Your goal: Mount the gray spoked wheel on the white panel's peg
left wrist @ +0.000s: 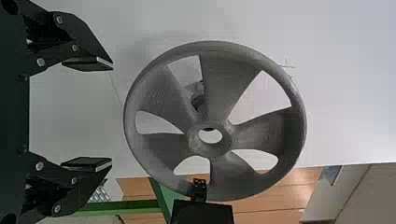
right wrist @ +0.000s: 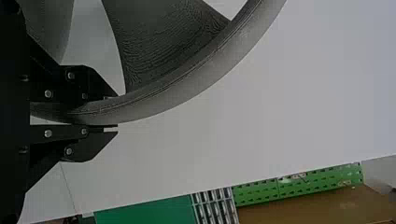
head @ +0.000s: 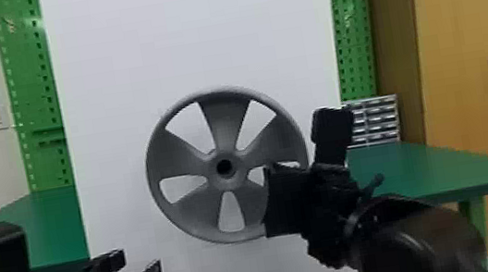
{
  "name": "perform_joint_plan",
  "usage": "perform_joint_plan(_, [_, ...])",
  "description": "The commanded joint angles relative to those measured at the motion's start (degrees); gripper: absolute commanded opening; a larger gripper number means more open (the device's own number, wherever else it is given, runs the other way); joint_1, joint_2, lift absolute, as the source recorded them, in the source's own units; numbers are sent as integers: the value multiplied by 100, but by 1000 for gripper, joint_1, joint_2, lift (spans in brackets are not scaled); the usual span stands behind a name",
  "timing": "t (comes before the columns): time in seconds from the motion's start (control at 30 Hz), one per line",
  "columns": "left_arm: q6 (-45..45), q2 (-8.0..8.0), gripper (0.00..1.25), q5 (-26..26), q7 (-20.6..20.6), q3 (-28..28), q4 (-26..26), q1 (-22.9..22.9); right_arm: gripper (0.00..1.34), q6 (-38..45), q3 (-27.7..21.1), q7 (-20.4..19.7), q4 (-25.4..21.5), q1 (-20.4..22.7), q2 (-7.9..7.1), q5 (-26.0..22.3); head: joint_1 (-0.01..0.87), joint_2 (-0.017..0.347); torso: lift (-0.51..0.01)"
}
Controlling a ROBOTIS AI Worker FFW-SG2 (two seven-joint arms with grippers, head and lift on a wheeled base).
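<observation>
- Right end effector of mine: narrow, closed on the rim of the gray spoked wheel. Its two fingers lie on either side of that rim, which passes between them.
- Gray spoked wheel: found upright in front of the white panel, its face toward my head camera. I count five broad spokes around a central hub with a round hole. My hold is on the rim's lower right portion in the head view.
- Peg: I note a gray round part behind the wheel, visible through an opening between spokes, and take it to be this item. In the left wrist view it sits apart from the hub hole, through which I see pale surface. The remaining gap between wheel and panel I cannot tell.
- Left end effector: wide and empty, low on my left in the head view, near the panel. Its wrist view shows the two fingers well apart, with the wheel beyond their tips.
- Surroundings: I record a green desk extending to both sides behind the panel, green pegboards, a small drawer unit on the right and a tall wooden cabinet farther right.
</observation>
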Motion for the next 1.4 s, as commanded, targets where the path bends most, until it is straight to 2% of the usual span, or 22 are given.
perform_joint_plan(0.0, [0,10,729,0,0,-11,9,-16,126,-27,4,-1,18,-26,5,9,117,-8,-436])
perform_joint_plan(0.7, [0,19,727,9,0,-37,18,-24,124,-133,-58,8,273,-149,5,18,118,-8,-436])
perform_joint_plan(1.1, [0,19,724,0,0,-28,18,-16,124,-133,-155,500,405,-176,5,18,120,-8,-435])
perform_joint_plan(1.37, [0,19,724,0,0,-28,18,-16,123,-133,-181,658,414,-184,-4,62,120,-8,-435])
